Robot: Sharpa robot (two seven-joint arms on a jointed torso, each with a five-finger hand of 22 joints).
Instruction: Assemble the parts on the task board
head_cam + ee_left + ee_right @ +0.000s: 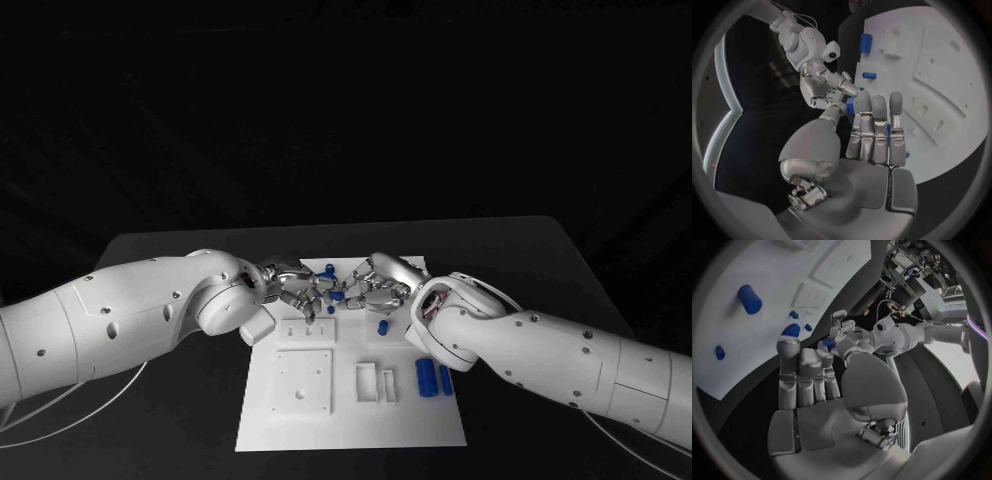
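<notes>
The near end of the white task board [351, 425] lies low in the frame on the black surface [173, 255], carrying white blocks and two blue cylinders [427, 376] right of centre. A further blue part [384, 326] stands just above them, near the right hand [378, 288]. The left hand [296, 288] and the right hand meet fingertip to fingertip over the board's far end at frame centre. A small blue piece [849, 105] sits pinched between their fingertips; which hand truly bears it I cannot tell. Both arms reach inward with wrists bent, fingers curled toward each other. The piece looks light, rigid, smooth plastic, likely slippery; best held across its sides, with its end free for insertion.
</notes>
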